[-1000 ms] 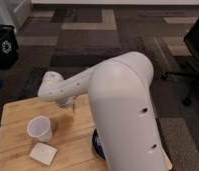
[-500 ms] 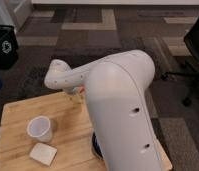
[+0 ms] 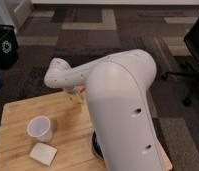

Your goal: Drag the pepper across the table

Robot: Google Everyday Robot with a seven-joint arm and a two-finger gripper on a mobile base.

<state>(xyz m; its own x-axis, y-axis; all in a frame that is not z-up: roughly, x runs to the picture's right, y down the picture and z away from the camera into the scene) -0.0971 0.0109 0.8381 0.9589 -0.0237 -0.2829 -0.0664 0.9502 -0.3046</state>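
The table (image 3: 23, 107) is a light wooden top in the lower left. My big white arm (image 3: 123, 110) reaches across it from the right, and its wrist (image 3: 58, 75) hangs over the far edge. The gripper (image 3: 75, 96) points down below the wrist, near the table's far edge, and is mostly hidden by the arm. A small orange-red bit of the pepper (image 3: 82, 89) shows right at the gripper, against the arm. The rest of the pepper is hidden.
A white cup (image 3: 40, 128) stands on the table's left part, with a flat white square (image 3: 43, 153) in front of it. A dark blue object (image 3: 95, 145) peeks out under the arm. A black bin (image 3: 4, 45) stands on the carpet, a chair (image 3: 195, 50) at right.
The wrist and gripper have moved from above the cup area toward the table's far edge and a little right. The orange pepper has come into view beside the gripper. The cup has not moved.
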